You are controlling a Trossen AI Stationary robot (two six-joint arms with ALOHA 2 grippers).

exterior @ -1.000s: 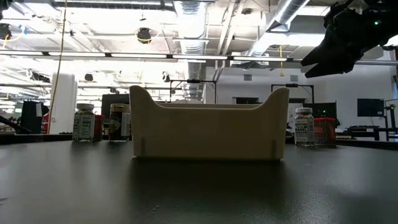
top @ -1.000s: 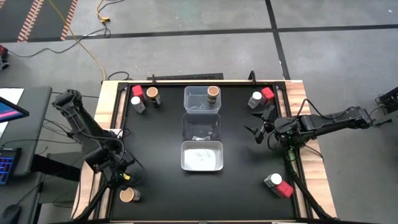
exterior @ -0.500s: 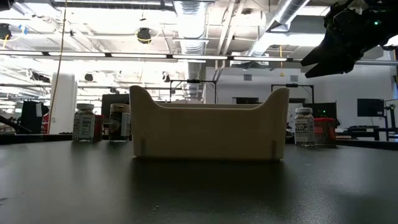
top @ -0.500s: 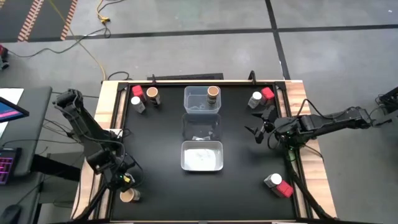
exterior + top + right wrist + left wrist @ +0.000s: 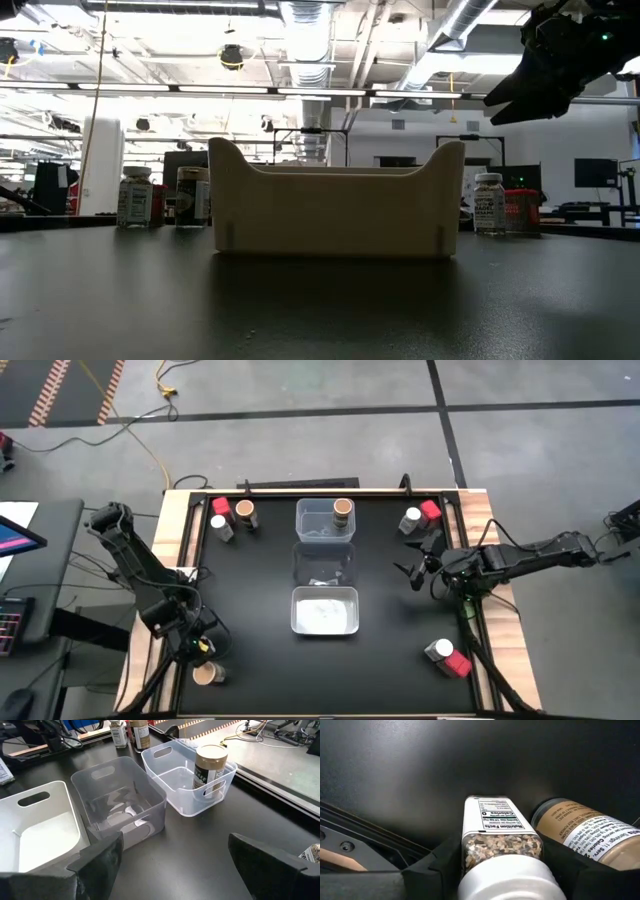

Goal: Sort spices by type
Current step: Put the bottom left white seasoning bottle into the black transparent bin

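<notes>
White-capped jar (image 5: 502,850) sits right between the left gripper's (image 5: 197,644) fingers at the near-left corner, a tan jar (image 5: 585,832) just beside it. This looks like the pick-up step, the fingers closing on it, though whether they grip yet is unclear. Next comes a clean lift without knocking that neighbour. Right gripper (image 5: 417,565) waits wide open, right of the bins (image 5: 325,565).

Three bins stand in a row down the black table's (image 5: 250,590) middle, a clear bin (image 5: 322,524) toward twelve o'clock, another clear bin (image 5: 322,565) between, a white bin (image 5: 324,611) toward six o'clock
</notes>
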